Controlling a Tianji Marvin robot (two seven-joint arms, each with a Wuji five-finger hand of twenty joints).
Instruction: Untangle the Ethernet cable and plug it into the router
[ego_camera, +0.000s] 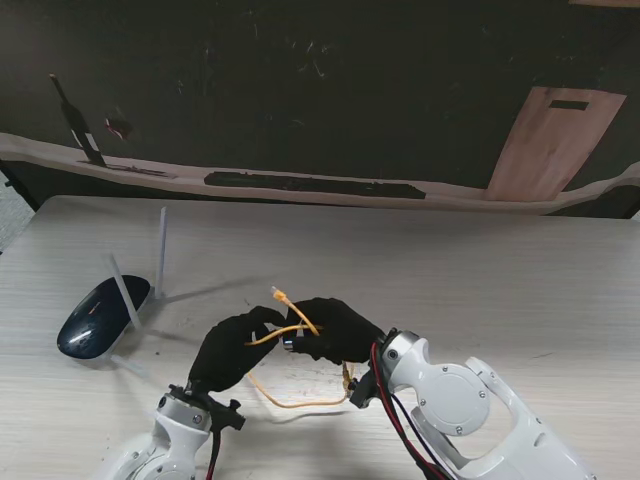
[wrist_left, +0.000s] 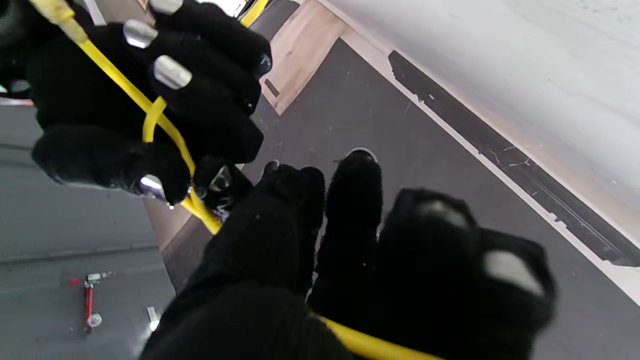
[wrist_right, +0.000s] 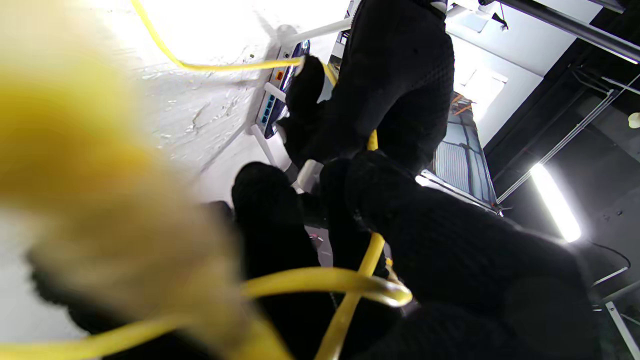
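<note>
Yellow and glossy, the Ethernet cable (ego_camera: 296, 400) ran as a thin round cord between two hands in black knitted gloves, held above the pale, wood-grained table (ego_camera: 480, 280) near the middle of its near edge. The left hand (ego_camera: 232, 347) was clenched on the cable, which passed under its fingers (wrist_left: 350, 200) in the left wrist view. The right hand (ego_camera: 335, 328) was also clenched on it, silver fingertip caps (wrist_left: 171, 72) showing through the knit, with a small loop of cord caught among its fingers. From that grasp the cable's free end rose and slanted away from me and toward the left, ending in a clear plug (ego_camera: 279, 294); its long axis ran along that slant. A slack bow of cable drooped from the hands above the table surface nearer to me.

Toward the table's left edge lay the router (ego_camera: 93, 316), a smooth dark-blue oval shell with slim white antennas (ego_camera: 161, 252) standing up from it. It sat well apart from the hands. In the right wrist view a row of ports (wrist_right: 268, 107) showed on its side. No container was in view.
</note>
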